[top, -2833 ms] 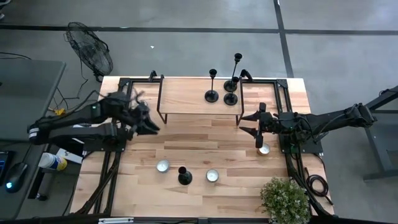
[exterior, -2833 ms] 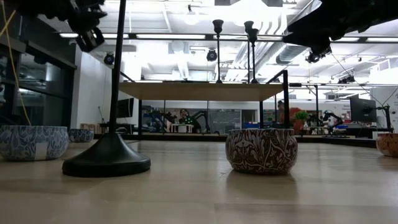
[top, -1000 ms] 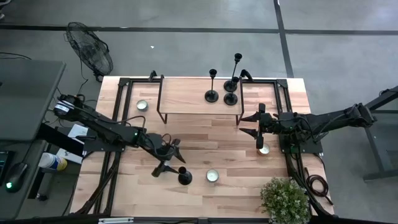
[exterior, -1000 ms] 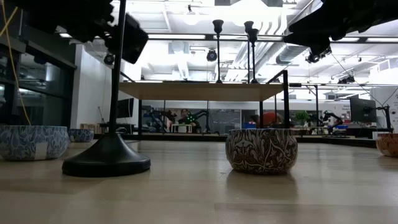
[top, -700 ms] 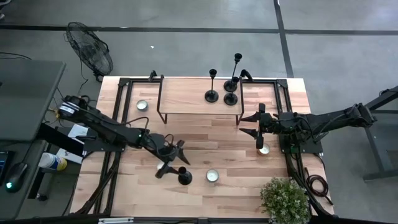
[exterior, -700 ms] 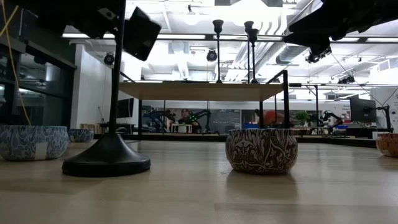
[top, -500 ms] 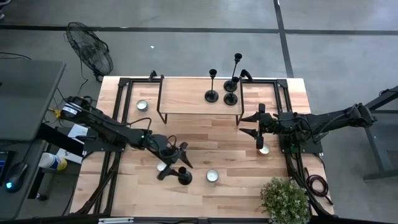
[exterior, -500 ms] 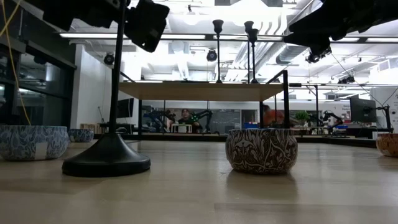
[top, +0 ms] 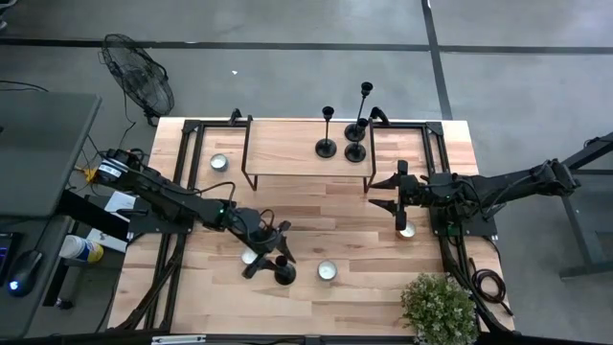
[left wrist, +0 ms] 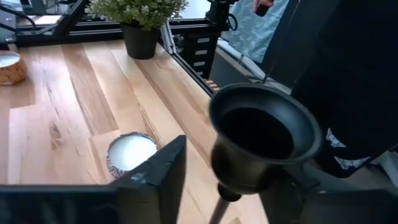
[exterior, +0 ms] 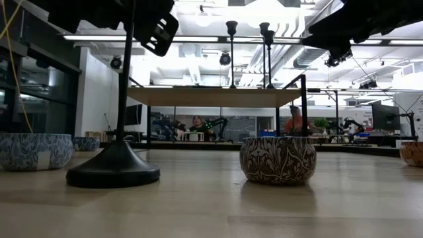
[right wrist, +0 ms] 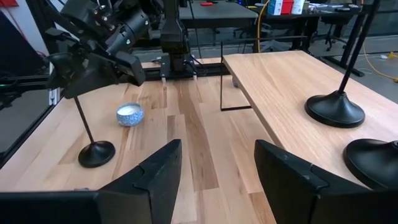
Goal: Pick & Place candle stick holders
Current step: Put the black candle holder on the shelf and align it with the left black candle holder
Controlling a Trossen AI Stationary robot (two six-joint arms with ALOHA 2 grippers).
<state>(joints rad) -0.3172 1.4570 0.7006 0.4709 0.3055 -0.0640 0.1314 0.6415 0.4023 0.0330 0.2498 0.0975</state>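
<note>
One black candle stick holder [top: 284, 273] stands on its round base near the table's front edge; the low view shows its base [exterior: 114, 173] and thin stem. My left gripper [top: 273, 253] is open at the holder's top. Its two fingers stand on either side of the small cup [left wrist: 264, 134] and I see no touch. Three more holders [top: 327, 147] [top: 355, 151] [top: 364, 107] stand on the raised wooden shelf [top: 287, 158]. My right gripper [top: 397, 203] is open and empty, hovering near the shelf's right end.
Small patterned candle bowls sit on the table: one [top: 328, 271] right of the holder, one [top: 250, 257] under my left gripper, one [top: 407, 230] under my right gripper, one [top: 219, 162] at the far left. A potted plant [top: 438, 307] stands at the front right corner.
My left gripper has moved a little toward the table's right and near edge, up to the top of the standing holder, so that its open fingers now stand around the cup. The holder has not moved.
</note>
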